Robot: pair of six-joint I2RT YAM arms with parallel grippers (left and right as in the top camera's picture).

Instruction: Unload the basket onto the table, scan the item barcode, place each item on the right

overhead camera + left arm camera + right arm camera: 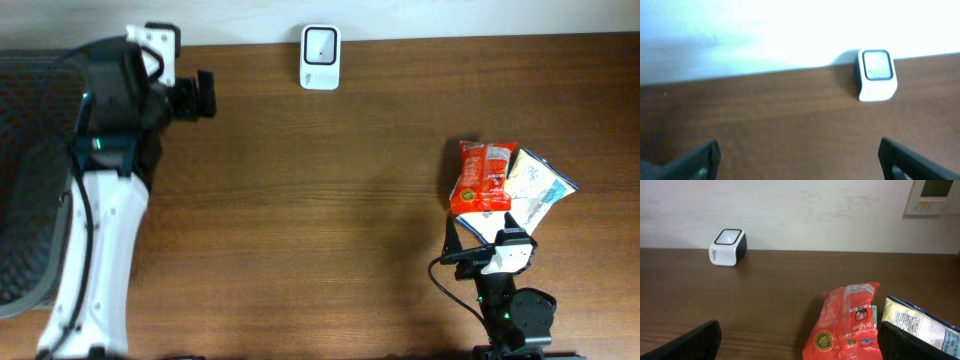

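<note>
Red snack packet (pixel 847 325), table's (pixel 330 200) right part | likely light, crinkly, slippery | pinch sealed end | left tool (pixel 800 162), right tool (pixel 799 347) apart, empty

The table (pixel 330 200) is seen as brown wood grain, smooth, with a soft sheen. The scanner (pixel 320 57) is cased in glossy white plastic (its window is darker and glass-like). The red packet (pixel 482 177) is made of shiny, crinkled film, and the pale packet (pixel 538 187) beside it is finished likewise. The wall (pixel 815 215) is painted matt and faintly scuffed. The fingers (pixel 695 340) of the right end effector (pixel 800 347) are rendered matt black.
</note>
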